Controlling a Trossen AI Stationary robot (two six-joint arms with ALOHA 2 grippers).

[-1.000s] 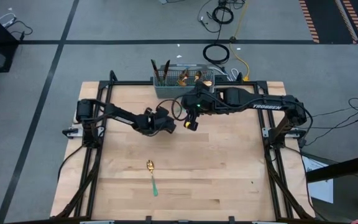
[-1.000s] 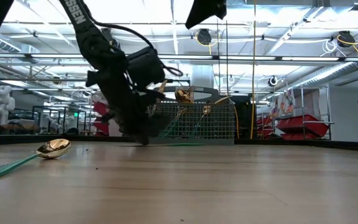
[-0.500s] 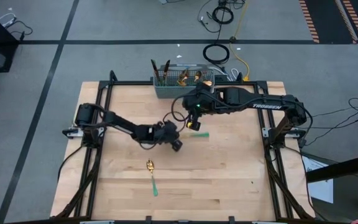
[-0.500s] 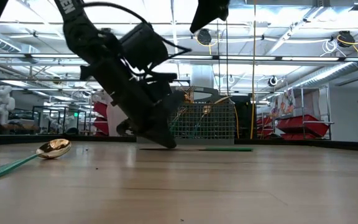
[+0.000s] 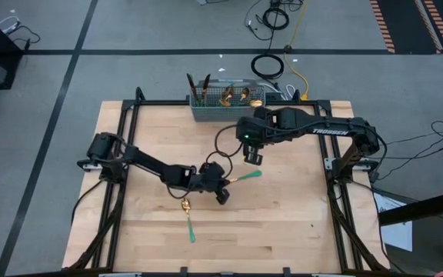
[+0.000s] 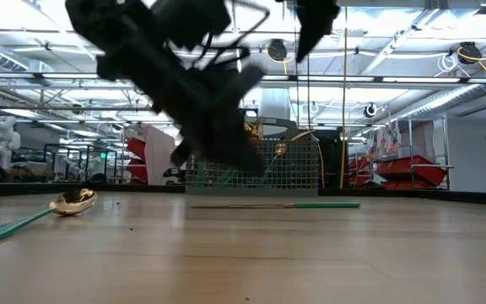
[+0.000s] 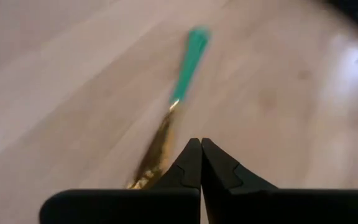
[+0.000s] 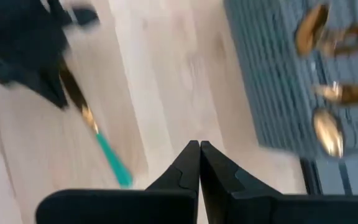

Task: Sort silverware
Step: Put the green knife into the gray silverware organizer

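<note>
Your teal-handled utensil (image 5: 244, 178) lies flat on the table (image 5: 298, 223), gold end pointing at the left gripper (image 5: 221, 195), handle running away from it; fingers pressed together, gripping nothing that I can make out. A second piece, the spoon (image 5: 187, 215), sits just beside that gripper. Your right gripper (image 5: 253, 158) hangs clenched and empty, between the utensil and the mesh basket (image 5: 225, 104) holding more silverware.
</note>
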